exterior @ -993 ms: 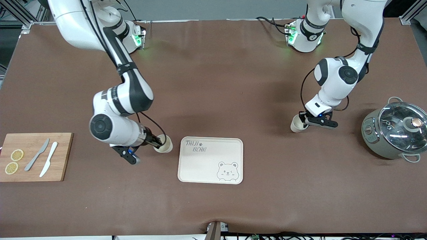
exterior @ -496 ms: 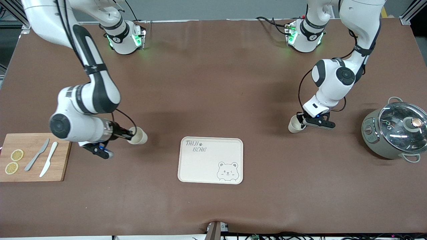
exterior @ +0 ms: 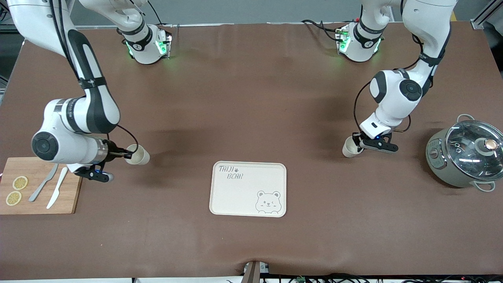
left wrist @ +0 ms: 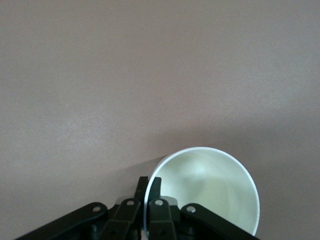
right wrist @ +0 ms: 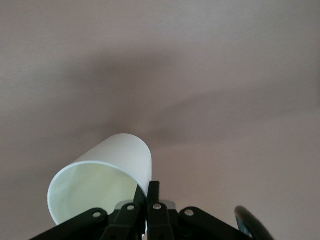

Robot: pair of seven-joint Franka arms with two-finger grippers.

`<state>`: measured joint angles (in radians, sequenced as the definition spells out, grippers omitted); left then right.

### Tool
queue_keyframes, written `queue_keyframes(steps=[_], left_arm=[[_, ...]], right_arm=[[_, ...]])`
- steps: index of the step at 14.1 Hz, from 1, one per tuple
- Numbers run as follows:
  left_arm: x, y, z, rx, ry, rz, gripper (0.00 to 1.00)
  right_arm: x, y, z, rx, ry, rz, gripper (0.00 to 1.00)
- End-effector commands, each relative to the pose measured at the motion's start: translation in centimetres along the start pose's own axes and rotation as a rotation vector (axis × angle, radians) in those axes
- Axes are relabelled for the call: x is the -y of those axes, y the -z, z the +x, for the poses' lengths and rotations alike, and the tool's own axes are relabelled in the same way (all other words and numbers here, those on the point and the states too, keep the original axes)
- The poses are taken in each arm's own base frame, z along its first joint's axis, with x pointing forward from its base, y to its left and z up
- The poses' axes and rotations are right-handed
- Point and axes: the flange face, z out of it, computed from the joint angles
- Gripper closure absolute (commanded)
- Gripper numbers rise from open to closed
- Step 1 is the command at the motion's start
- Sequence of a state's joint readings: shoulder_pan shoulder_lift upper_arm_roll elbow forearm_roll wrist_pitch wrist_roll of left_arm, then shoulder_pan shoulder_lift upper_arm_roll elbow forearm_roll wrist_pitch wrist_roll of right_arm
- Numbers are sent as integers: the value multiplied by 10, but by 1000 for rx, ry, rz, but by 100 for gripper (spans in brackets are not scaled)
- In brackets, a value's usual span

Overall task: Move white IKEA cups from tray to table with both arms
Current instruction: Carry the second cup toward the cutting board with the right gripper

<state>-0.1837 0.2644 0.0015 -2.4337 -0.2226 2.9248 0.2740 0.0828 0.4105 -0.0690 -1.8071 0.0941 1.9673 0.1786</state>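
Two cream-white cups are each held by the rim. My right gripper (exterior: 126,154) is shut on one white cup (exterior: 138,155), tilted on its side over the bare table between the cutting board and the bear tray. In the right wrist view the gripper (right wrist: 149,189) pinches the wall of that cup (right wrist: 107,172). My left gripper (exterior: 357,144) is shut on the other white cup (exterior: 348,147), over the table between the tray and the pot. In the left wrist view the gripper (left wrist: 149,186) pinches the rim of that cup (left wrist: 210,190).
A cream bear tray (exterior: 220,204) lies mid-table near the front camera. A wooden cutting board (exterior: 72,196) with two knives and lemon slices lies at the right arm's end. A grey-green pot with a glass lid (exterior: 465,153) stands at the left arm's end.
My right arm has carried its cup away from the tray toward the cutting board. My left arm and its cup have hardly moved.
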Motion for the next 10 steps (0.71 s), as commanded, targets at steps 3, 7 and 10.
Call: queue_keyframes(steps=[3, 7, 10], left_arm=[[-6, -1, 5, -19, 10, -21, 100], [-7, -2, 4, -19, 15, -22, 100], [-7, -2, 5, -17, 14, -24, 100]], right_arm=[[-65, -10, 2, -45, 113, -18, 100], [-105, -35, 4, -87, 174, -32, 100], [-124, -48, 4, -97, 196, -37, 100]])
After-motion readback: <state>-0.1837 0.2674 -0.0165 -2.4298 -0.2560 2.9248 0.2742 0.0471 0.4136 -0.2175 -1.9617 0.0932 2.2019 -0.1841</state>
